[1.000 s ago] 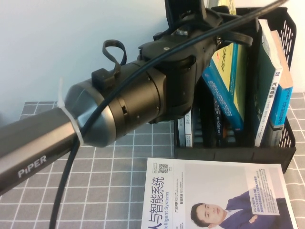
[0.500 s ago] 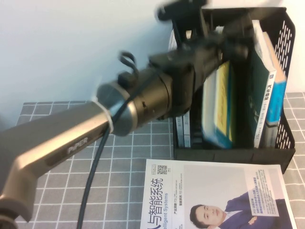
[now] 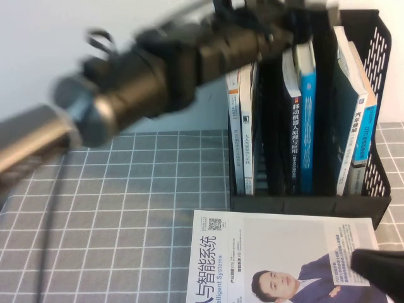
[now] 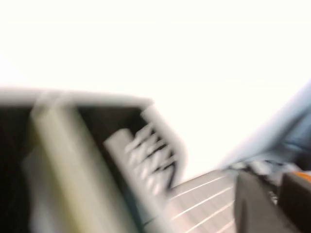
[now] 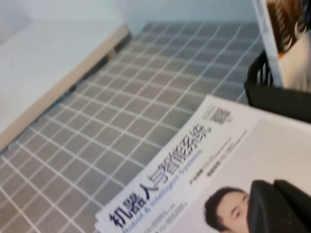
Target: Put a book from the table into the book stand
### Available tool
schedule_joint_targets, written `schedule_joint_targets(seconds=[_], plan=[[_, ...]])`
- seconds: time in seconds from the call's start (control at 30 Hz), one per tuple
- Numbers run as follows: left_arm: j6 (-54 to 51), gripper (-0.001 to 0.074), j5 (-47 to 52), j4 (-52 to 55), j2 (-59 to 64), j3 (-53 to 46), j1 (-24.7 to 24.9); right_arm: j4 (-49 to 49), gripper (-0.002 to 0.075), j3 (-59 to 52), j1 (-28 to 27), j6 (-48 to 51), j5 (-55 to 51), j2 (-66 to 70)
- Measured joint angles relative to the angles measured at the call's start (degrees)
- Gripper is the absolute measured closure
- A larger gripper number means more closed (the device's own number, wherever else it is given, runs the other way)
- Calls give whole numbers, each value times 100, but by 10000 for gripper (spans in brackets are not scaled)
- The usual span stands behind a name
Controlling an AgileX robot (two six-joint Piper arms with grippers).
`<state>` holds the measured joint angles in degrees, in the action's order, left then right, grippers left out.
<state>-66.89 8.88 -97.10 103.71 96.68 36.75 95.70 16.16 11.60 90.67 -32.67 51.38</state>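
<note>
Risk now, as a guess: the left gripper (image 3: pixel 265 16), blurred above the stand (image 3: pixel 372 189), could clip its rim or topple the book (image 3: pixel 305 120), standing upright in the middle slot just below it. Its jaws: cannot tell. The right gripper (image 3: pixel 382 268) hovers over the magazine (image 3: pixel 252 252), jaws together.

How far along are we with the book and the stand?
Done: the book stands upright in the book stand, middle slot. In hand: the left gripper is above the stand's top edge. The right gripper hovers over the magazine. Left: probably just pulling the left arm clear.
</note>
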Motion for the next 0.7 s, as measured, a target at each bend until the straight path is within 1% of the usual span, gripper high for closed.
schedule_joint_targets(seconds=[0.03, 0.13, 0.27, 0.4, 0.47, 0.5, 0.57, 0.6, 0.67, 0.7], plan=[[0, 661, 223, 198, -189, 0, -31, 66, 729, 0, 0, 194, -65, 215], [71, 713, 766, 1008, -816, 0, -107, 104, 729, 61, 0, 741, -212, 766], [720, 731, 1632, 2380, -1479, 19, -173, 117, 729, 468, 0, 1159, -195, 1327], [1744, 734, 3322, 3883, -1986, 32, -293, 117, 729, 1168, 0, 1175, -170, 1572], [2191, 734, 4197, 4604, -2185, 32, -329, -67, 729, 1486, 0, 927, -337, 1583], [2427, 734, 4688, 4995, -2263, 32, -331, -431, 729, 1678, 0, 680, -513, 1592], [2795, 734, 5546, 5615, -2357, 32, -342, -1481, 729, 2026, 0, 109, -1044, 1592], [2984, 734, 5865, 5838, -2383, 32, -342, -2189, 729, 2215, 0, -195, -1420, 1592], [3424, 734, 6137, 6256, -2473, -85, -342, -3538, 729, 2523, 4, -905, -2110, 1592], [3627, 734, 6197, 6573, -2539, -181, -342, -4286, 729, 2676, 4, -1422, -2420, 1592]])
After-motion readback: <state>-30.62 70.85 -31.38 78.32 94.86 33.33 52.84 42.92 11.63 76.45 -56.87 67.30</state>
